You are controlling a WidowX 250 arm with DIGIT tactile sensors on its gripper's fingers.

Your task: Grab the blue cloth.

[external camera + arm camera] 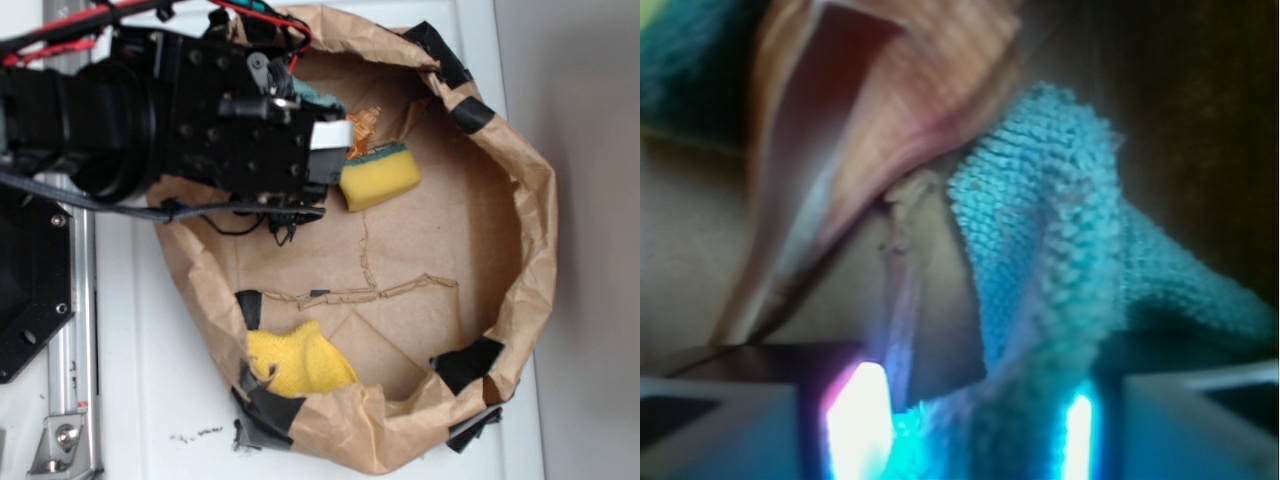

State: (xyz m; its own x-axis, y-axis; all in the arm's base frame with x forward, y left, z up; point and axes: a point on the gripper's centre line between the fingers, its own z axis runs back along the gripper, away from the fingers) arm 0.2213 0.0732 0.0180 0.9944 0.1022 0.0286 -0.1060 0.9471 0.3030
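Evidently the blue cloth (1060, 260), soft, light and floppy, lies at the paper-lined bin's (520, 200) far edge with a raised fold between the gripper's (970, 420) fingers, seemingly pinched.

blue cloth (1060, 260): 1 | yellow sponge (380, 177): 1 | yellow cloth (298, 362): 1 | brown paper bag (520, 250): 1 | black tape patches, visible on bag rim: 6
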